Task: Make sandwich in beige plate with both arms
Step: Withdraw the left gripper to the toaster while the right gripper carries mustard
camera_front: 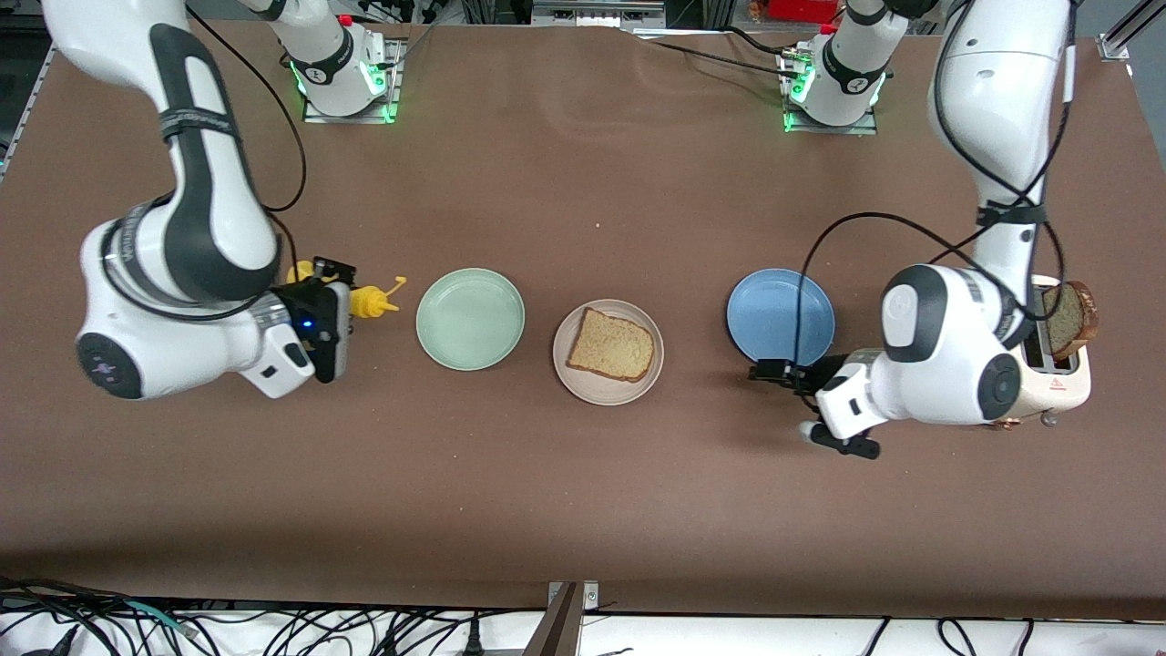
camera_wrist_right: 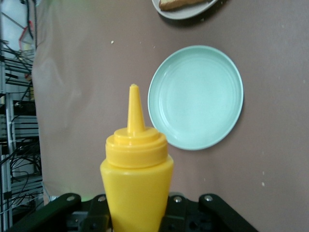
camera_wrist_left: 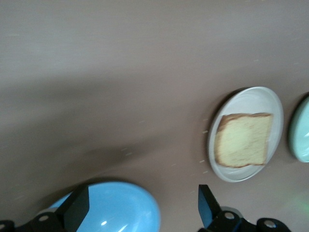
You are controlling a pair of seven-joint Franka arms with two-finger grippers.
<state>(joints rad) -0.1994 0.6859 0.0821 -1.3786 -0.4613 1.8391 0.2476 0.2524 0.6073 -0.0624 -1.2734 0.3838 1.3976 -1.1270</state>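
The right hand [camera_front: 351,305] hovered high near the surface's edge at the right arm's end, pinching a yellow squeeze bottle [camera_front: 372,301] by its body, nozzle pointing toward the mint-green plate [camera_front: 470,319]. In the right wrist view the bottle [camera_wrist_right: 136,183] filled the space between the fingers and the mint-green plate [camera_wrist_right: 195,96] lay just past the nozzle, bare.

Next along, mid-surface, the beige plate [camera_front: 608,352] carried one bread slice [camera_front: 611,344], lying flat with its long side slightly skewed. No lettuce showed anywhere in view, and no second slice was on the plate.

Then came the blue plate [camera_front: 780,315], bare, a little farther from the front camera than the beige plate. The left hand [camera_front: 802,401] hovered over the surface just beside the blue plate's near rim, fingers spread wide and holding nothing. The left wrist view showed both fingertips [camera_wrist_left: 75,210] apart, with the blue plate [camera_wrist_left: 120,208] between them and the beige plate [camera_wrist_left: 251,96] with its slice [camera_wrist_left: 243,139] well apart.

By the surface's edge at the left arm's end a toaster [camera_front: 1057,374] held the second bread slice [camera_front: 1068,319] standing upright in its slot. Judgement: that slice was likely next. It lay from the left hand toward the left arm's end of the surface, away from the beige plate, and the left arm was far nearer to it. The upright slice suggested a grip from above across its thin faces.
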